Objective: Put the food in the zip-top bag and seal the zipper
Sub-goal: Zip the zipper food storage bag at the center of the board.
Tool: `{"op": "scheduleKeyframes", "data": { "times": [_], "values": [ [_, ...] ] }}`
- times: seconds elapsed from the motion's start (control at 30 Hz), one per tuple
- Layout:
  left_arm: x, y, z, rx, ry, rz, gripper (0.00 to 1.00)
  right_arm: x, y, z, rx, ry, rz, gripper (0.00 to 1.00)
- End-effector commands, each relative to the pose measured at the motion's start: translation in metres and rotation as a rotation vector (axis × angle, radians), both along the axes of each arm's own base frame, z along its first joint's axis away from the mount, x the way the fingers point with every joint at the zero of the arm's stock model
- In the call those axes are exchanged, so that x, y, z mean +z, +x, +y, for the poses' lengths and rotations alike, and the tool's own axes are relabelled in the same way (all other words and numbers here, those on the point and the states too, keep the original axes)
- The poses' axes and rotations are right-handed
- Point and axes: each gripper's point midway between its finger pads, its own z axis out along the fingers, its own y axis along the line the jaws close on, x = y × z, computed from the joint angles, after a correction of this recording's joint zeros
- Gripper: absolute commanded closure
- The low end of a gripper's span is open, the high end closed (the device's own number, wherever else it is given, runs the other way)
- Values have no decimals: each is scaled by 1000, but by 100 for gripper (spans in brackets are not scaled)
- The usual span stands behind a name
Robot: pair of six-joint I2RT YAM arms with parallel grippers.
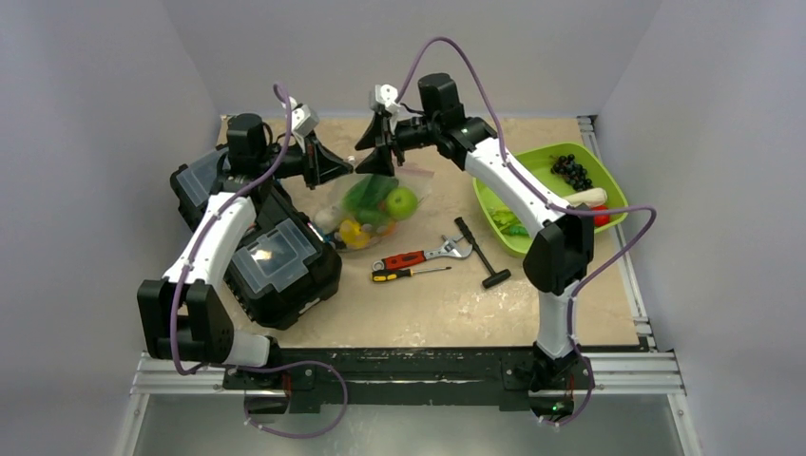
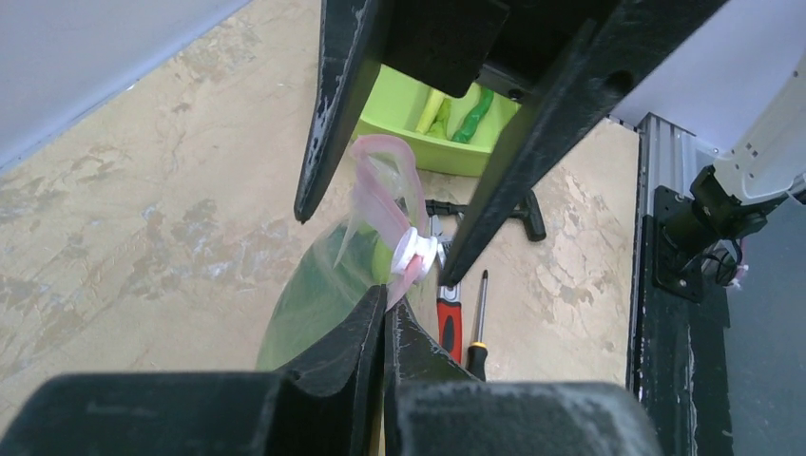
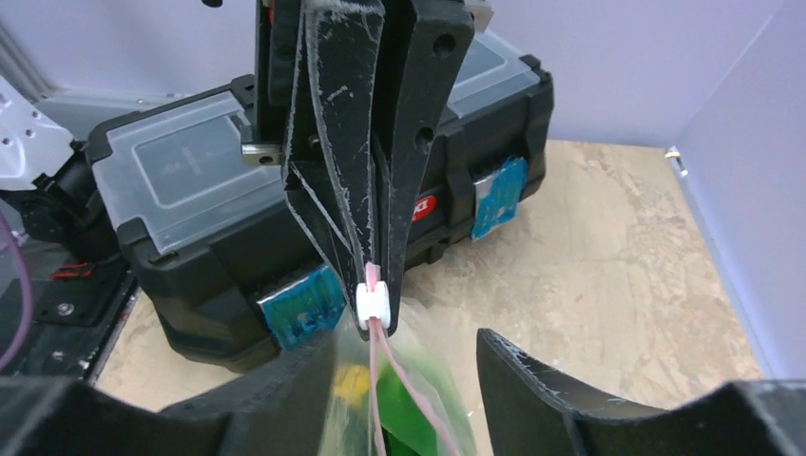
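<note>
While the zip-top bag (image 1: 382,211) hangs between the two arms, we note each pose in turn. The left arm (image 1: 214,237) rises from its base at the near left, folds at the elbow, passes over the black case and points its wrist to the right, toward the back middle of the bench (image 1: 456,313). The left jaws are together, clamped on the pinkish-red zipper (image 3: 380,380) right at the white slider (image 3: 374,302). The right arm (image 1: 518,185) climbs from the near right, bends above the lime-green tray (image 1: 532,245) and reaches left, facing the left wrist. The right jaws stand apart, one on each side of the bag's mouth edge. We cannot tell whether either one touches the plastic.

The bag's top edge is held up off the bench, while its loaded lower part rests on the bench near the middle.

Counts:
- Bags: one, with one slider.
- Food seen inside the bag: one green apple (image 1: 401,201), one yellow piece (image 1: 352,231) and one leafy green piece (image 1: 369,195). We cannot count more through the plastic.
- Food in the tray: one bunch of dark grapes (image 1: 571,171), one white-stemmed piece (image 1: 587,197), several green and yellow-green peppers and one red piece (image 1: 601,217).
- Tools on the bench: one red-handled wrench (image 1: 423,255), one screwdriver (image 1: 409,274) and one black T-handle tool (image 1: 480,252).
- Black cases (image 1: 280,271): one, with two clear lids.
</note>
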Motion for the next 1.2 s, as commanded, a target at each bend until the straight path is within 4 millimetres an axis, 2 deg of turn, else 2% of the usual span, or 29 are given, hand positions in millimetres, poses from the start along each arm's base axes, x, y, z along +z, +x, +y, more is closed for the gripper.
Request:
{"op": "scheduleKeyframes", "data": {
  "times": [0.0,0.1,0.2,0.33,0.37,0.43,0.47,0.53,0.67,0.77,0.8,0.87,0.97,1.03,1.17],
  "values": [
    [22,-12,-2,-58,9,-106,100,-7,-5,-3,59,-27,22,49],
    [24,-15,-2,-62,8,-112,100,-13,-2,-5,57,-42,33,51],
    [25,-17,-2,-61,13,-117,100,-15,-1,-9,50,-46,40,59],
    [24,-18,0,-54,24,-121,100,-14,0,-11,38,-39,51,66],
    [24,-18,0,-52,25,-120,100,-13,-1,-11,36,-35,53,69],
    [24,-18,1,-45,27,-111,100,-11,-1,-11,26,-28,62,87],
    [24,-18,0,-39,25,-101,100,-10,0,-11,13,-26,68,100],
    [27,-10,3,36,38,-62,100,-5,9,-11,-71,-14,108,100],
    [37,-16,11,181,11,119,65,0,17,-15,-210,30,154,100],
    [44,-23,28,384,-15,203,25,12,21,-21,-288,69,151,100],
    [51,-28,34,459,-32,223,18,17,22,-23,-314,86,151,100],
    [58,-36,42,589,-69,326,15,26,26,-26,-359,110,145,100],
    [68,-46,39,718,-192,519,15,31,30,-27,-398,130,135,100],
    [70,-50,28,751,-273,638,19,29,32,-26,-433,133,125,100],
    [67,-48,9,816,-388,851,23,32,21,-21,-448,143,86,100]
  ]
}}
